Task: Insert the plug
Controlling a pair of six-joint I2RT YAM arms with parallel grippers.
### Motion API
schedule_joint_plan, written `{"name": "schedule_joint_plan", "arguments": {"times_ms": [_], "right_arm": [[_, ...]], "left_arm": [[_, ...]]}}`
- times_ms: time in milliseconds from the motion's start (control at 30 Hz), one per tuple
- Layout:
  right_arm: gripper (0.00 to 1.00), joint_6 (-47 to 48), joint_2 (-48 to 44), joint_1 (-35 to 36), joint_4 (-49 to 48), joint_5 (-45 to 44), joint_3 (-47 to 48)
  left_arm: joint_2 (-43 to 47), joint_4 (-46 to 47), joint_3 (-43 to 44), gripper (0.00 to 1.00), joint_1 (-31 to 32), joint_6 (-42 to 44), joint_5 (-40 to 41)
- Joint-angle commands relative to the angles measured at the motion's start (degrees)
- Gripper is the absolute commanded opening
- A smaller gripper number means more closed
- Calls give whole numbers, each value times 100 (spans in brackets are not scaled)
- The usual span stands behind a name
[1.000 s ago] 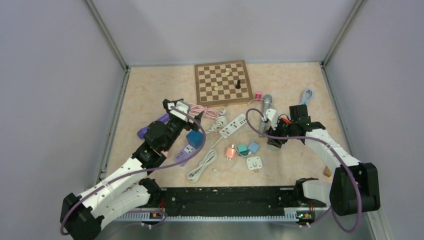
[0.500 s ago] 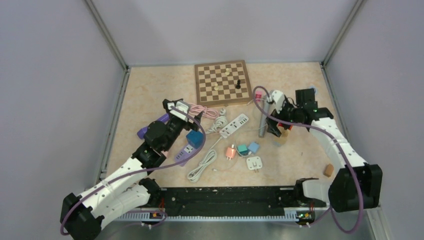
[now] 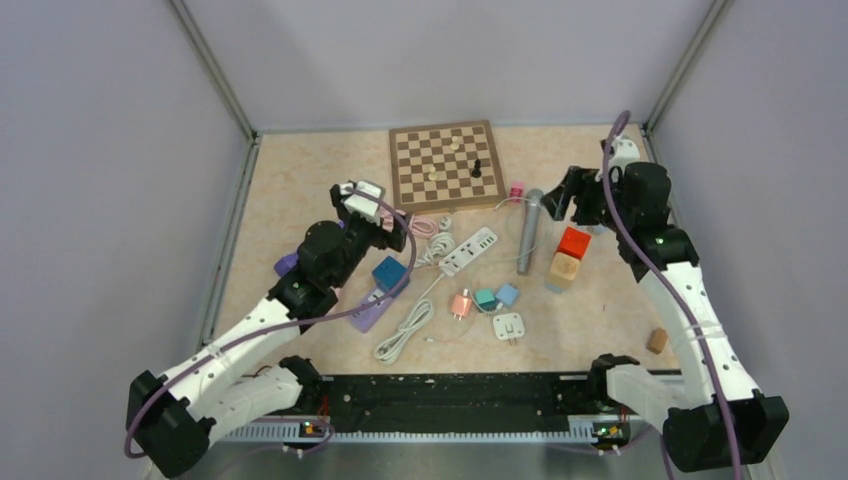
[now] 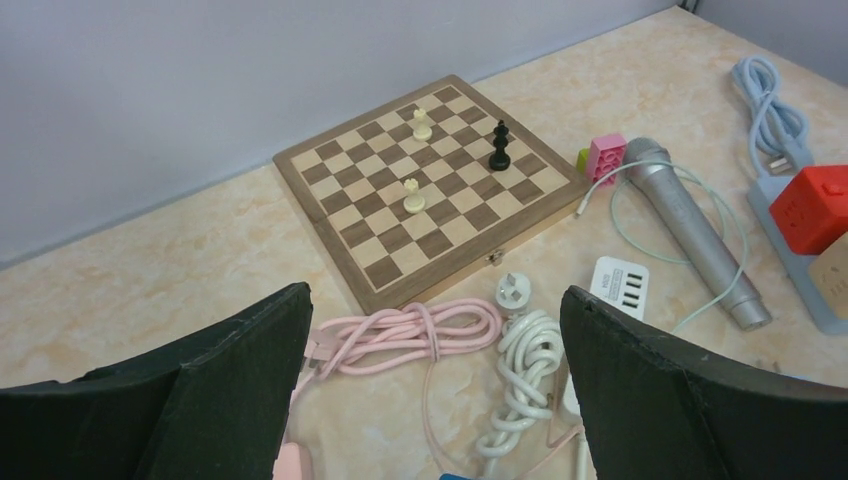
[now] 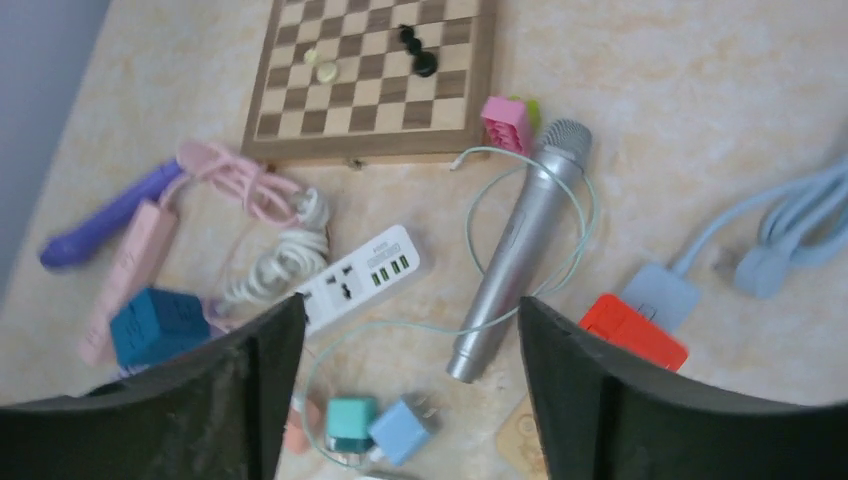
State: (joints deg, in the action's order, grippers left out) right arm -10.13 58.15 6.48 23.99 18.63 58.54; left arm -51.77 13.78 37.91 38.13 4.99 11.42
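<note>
The white power strip (image 3: 468, 250) (image 5: 355, 275) (image 4: 620, 285) lies mid-table. Its coiled white cord (image 3: 437, 245) (image 4: 525, 370) lies at the front, and another white cord's three-pin plug (image 4: 514, 291) lies loose beside the chessboard. My left gripper (image 3: 378, 208) (image 4: 435, 293) hovers open over the pink cable (image 4: 400, 330) and the other white cord, holding nothing. My right gripper (image 3: 558, 200) (image 5: 410, 302) is raised at the far right, open and empty, looking down on the strip and microphone (image 5: 515, 250). Small pink (image 3: 461, 304), teal (image 3: 485, 298) (image 5: 350, 420) and blue (image 3: 507, 293) (image 5: 400, 430) adapters lie in front of the strip.
A chessboard (image 3: 446, 163) with a few pieces sits at the back. A red block (image 3: 573, 242) rests beside a wooden block (image 3: 562, 270) right of the microphone (image 3: 528, 230). A blue cube (image 3: 390, 274), a purple strip (image 3: 372, 310) and a white adapter (image 3: 509, 326) lie nearby.
My right gripper opened, rose and drew back to the far right, leaving the red and wooden blocks standing free. The left gripper shifted slightly farther.
</note>
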Motion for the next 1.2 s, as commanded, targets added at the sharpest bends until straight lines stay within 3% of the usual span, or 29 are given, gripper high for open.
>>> {"name": "schedule_joint_plan", "arguments": {"times_ms": [0, 33, 67, 333, 500, 800, 933, 1167], "right_arm": [[45, -2260, -101, -33, 950, -2290, -14], [30, -2412, -25, -33, 1297, -2450, -14], [25, -2451, 71, -37, 1524, -2412, -23], [30, -3003, 225, -33, 2573, -2476, -713], [35, -2908, 527, -20, 2423, -2404, -1022], [44, -2644, 1077, -15, 2020, -2788, -732], [42, -2718, 1232, -18, 1952, -2802, -819], [25, -2951, 1244, -17, 2104, -2651, -1405]], "left_arm": [[-344, -551, 750, 97, -42, -653, -43], [-431, -624, 844, 97, -61, -831, -41], [-510, -705, 932, 96, -84, -981, -41], [-997, -1246, 1342, 93, -124, -1413, -294], [-1026, -1100, 1264, 93, -124, -1323, -93], [-979, -886, 1133, 94, -130, -1322, -63], [-885, -811, 1001, 94, -130, -1255, 38], [-754, -728, 797, 95, -128, -1172, 142]]}}
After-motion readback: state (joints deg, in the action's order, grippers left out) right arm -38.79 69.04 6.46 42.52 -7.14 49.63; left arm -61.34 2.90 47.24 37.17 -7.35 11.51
